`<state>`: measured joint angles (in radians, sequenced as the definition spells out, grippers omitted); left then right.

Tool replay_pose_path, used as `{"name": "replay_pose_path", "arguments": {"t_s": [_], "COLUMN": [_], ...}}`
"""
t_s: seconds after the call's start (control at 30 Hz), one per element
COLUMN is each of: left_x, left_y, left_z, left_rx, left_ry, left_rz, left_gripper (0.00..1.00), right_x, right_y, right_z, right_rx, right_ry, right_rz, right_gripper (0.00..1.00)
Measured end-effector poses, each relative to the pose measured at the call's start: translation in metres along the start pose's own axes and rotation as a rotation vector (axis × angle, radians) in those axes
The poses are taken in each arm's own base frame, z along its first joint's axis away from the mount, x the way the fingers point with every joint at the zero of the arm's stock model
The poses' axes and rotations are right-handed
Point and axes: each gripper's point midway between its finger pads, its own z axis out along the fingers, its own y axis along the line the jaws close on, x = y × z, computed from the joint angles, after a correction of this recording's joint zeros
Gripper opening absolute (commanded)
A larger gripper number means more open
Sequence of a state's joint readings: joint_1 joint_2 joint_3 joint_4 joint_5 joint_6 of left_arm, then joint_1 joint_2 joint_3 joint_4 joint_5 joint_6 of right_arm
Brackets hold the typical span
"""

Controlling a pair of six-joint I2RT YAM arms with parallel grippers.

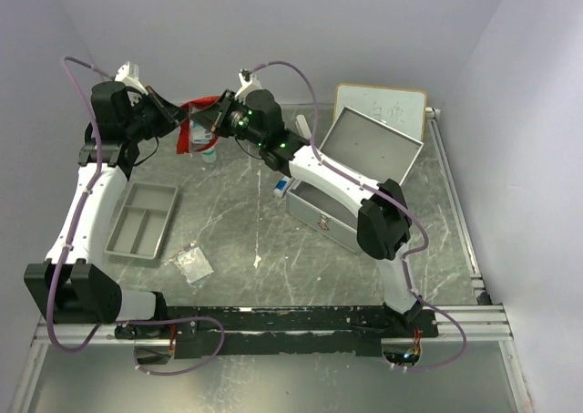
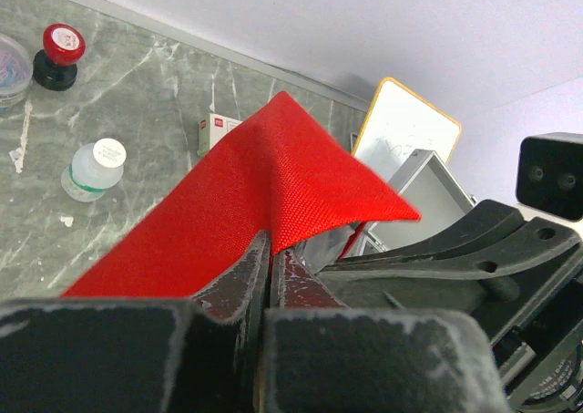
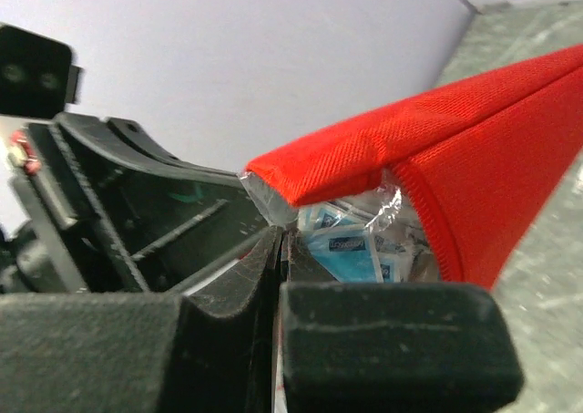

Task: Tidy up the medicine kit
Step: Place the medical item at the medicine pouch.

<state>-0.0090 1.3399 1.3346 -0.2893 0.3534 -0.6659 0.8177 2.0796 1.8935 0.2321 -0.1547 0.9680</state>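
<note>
A grey divided tray (image 1: 141, 220) lies on the marbled table (image 1: 246, 244), well left of the kit (image 1: 339, 214). A small clear bag (image 1: 193, 263) lies just right of the tray, on the side toward the kit. Farther back, also left of the kit, the left gripper (image 1: 176, 117) holds the red pouch (image 1: 193, 121) above the table. In its wrist view the fingers (image 2: 248, 274) are pressed together on a fold of the woven fabric. A white-capped bottle (image 1: 209, 153) stands under the pouch; its greenish label is too small to read.

The right gripper (image 1: 211, 112) meets the pouch from the kit's side. Its fingers (image 3: 241, 281) are clamped tight on the edge of the pouch's mouth. Inside the pouch sit blue sachets (image 3: 351, 247) with white print that is too blurred to read.

A small white-and-blue box (image 1: 283, 187) lies just beside the kit's left end, its print illegible. The kit sits right of centre on the table. It is open, with its lid tipped back and a latch on its front wall. Behind the kit a whiteboard (image 1: 381, 106) leans against the wall, and its faint marks cannot be read.
</note>
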Motion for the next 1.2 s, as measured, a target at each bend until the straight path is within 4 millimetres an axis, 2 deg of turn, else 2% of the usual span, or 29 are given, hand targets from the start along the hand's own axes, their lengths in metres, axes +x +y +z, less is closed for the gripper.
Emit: {"name": "replay_pose_path", "arguments": {"t_s": [0.2,0.43,0.63,0.8,1.0,1.2], "left_x": [0.002,0.003,0.001,0.001,0.001,0.003], "left_y": [0.000,-0.001,-0.003,-0.003,-0.004,-0.007], "left_z": [0.001,0.003,0.002,0.002,0.002,0.002], "left_rx": [0.005,0.011,0.018,0.019,0.021,0.030], "left_ry": [0.010,0.017,0.014,0.014,0.017,0.023], "left_rz": [-0.002,-0.003,-0.001,0.000,-0.001,-0.007], "left_gripper": [0.07,0.07,0.07,0.07,0.07,0.07], "right_x": [0.007,0.002,-0.006,0.008,0.029,0.029], "right_y": [-0.027,-0.032,-0.025,-0.042,-0.059,-0.059], "right_z": [-0.017,-0.026,-0.004,0.014,0.017,0.018], "right_rx": [0.180,0.264,0.242,0.259,0.291,0.302], "right_ry": [0.054,0.058,0.038,0.061,0.100,0.086], "right_rz": [-0.061,-0.107,-0.130,-0.130,-0.128,-0.132], "right_gripper": [0.00,0.00,0.00,0.00,0.00,0.00]}}
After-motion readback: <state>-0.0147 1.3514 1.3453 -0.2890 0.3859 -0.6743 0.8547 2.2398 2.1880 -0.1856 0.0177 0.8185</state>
